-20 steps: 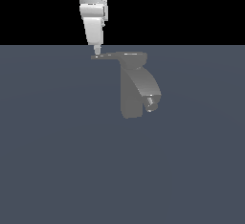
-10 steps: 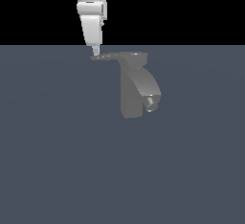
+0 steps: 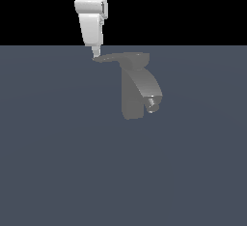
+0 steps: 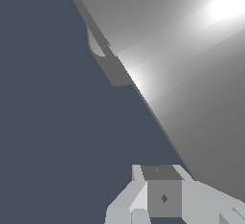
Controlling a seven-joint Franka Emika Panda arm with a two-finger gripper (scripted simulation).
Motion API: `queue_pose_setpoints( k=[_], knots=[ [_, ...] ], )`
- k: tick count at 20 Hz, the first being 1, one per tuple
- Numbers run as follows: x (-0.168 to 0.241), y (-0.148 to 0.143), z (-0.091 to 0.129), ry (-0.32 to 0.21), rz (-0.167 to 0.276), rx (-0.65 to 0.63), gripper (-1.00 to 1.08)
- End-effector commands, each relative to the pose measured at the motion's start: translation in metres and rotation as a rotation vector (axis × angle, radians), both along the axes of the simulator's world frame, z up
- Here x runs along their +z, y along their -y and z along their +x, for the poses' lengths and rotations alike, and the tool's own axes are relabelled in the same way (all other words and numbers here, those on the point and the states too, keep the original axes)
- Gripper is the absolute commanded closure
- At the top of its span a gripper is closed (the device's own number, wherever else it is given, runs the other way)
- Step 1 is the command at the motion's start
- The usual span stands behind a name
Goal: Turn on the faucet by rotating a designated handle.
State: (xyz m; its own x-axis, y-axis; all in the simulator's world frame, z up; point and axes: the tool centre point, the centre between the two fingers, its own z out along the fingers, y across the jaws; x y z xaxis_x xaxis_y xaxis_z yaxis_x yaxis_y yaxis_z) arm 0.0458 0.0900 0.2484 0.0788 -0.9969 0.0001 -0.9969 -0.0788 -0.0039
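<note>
matte grey faucet [image 3: 135, 92], seemingly smooth handle [image 3: 108, 59]

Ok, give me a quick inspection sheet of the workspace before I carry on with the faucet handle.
Surface: plain dark blue-grey floor, bare where visible.
Faucet: the faucet stands upright, its spout curving down toward the exterior view's right and ending in a small nozzle.
Handle: the handle sticks out from the top cap toward the exterior view's left, roughly level.
Clutter: nothing seen.
Gripper: the gripper points down, its tip at the handle's narrow end; contact and opening cannot be told.
Cables: nothing seen.
Surroundings: black background above the floor; the wrist view shows a large bright grey surface I cannot identify.
</note>
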Motion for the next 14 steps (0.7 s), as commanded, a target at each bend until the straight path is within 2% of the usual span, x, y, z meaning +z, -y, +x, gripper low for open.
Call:
queue_pose_setpoints(
  k=[1,9,11,14],
  knots=[
    [0.000,-0.001,-0.009,-0.004,-0.001,0.002,1.08],
    [0.000,-0.001,-0.033,-0.004,-0.001,0.002,1.08],
    [0.000,-0.001,-0.029,-0.001,0.001,0.002,1.08],
    [0.000,0.007,-0.036,-0.001,0.001,0.002,1.08]
  ],
)
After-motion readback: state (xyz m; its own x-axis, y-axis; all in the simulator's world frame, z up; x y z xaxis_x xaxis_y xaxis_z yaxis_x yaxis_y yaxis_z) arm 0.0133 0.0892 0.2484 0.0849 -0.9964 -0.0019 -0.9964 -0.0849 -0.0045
